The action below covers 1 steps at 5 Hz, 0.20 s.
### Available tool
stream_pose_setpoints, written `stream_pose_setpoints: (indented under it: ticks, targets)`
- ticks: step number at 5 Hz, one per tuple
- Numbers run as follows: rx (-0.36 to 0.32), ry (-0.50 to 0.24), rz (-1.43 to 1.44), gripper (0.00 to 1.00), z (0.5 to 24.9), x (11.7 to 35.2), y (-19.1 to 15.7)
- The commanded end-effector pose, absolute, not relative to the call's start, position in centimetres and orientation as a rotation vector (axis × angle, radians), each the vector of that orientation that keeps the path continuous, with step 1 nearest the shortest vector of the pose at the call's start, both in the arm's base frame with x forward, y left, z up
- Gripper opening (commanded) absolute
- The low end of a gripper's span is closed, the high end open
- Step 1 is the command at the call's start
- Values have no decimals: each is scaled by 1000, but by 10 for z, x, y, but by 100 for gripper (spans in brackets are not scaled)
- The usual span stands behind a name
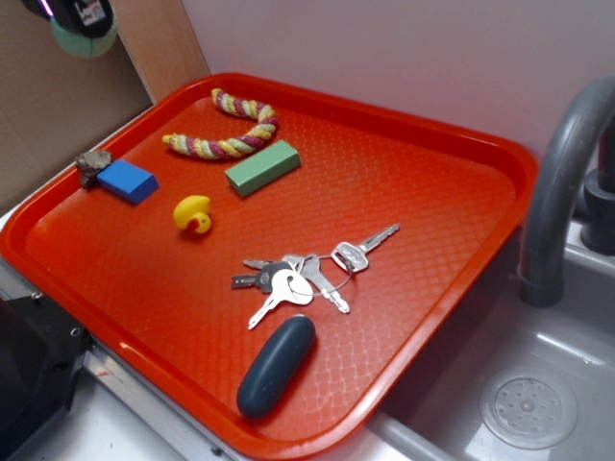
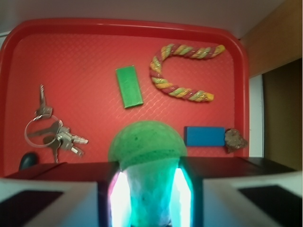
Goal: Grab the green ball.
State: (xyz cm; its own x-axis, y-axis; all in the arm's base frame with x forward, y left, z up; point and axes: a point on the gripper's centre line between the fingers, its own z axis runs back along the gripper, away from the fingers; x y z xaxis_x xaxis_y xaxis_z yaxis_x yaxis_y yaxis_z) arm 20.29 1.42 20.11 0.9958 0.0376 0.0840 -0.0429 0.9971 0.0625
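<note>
Gripper (image 2: 150, 189) fingers close on the green ball (image 2: 147, 142) from both sides, and the wrist view looks down past it from well above the red tray (image 2: 85, 28). In the exterior view the gripper (image 1: 82, 19) shows only at the top left corner, with a sliver of the ball's mint green beneath it, high over the tray's far left edge.

Going left to right across the exterior view, a small brown stone (image 1: 92, 165) sits at the tray's left rim, touching the blue block (image 1: 128, 181) just beside it. A yellow duck (image 1: 193, 213) stands near the block, apart from it. Behind the duck, a striped rope toy (image 1: 231, 130) curves near the back rim, and the green rectangular block (image 1: 262, 168) lies just in front of the rope's bend. Further along, a bunch of keys (image 1: 303, 274) spreads across the tray's middle, and a dark oblong case (image 1: 277, 365) lies near the front rim just below them.

Open tray floor takes up the whole right half, from the keys out to the raised right rim. Beyond that rim stand a grey faucet (image 1: 562, 182) and a sink (image 1: 528, 408) with its drain.
</note>
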Motion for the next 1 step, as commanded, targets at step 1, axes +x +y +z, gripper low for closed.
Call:
stream_pose_setpoints:
  ticks: [1]
  targets:
    - [72, -124, 29, 0, 207, 198, 12]
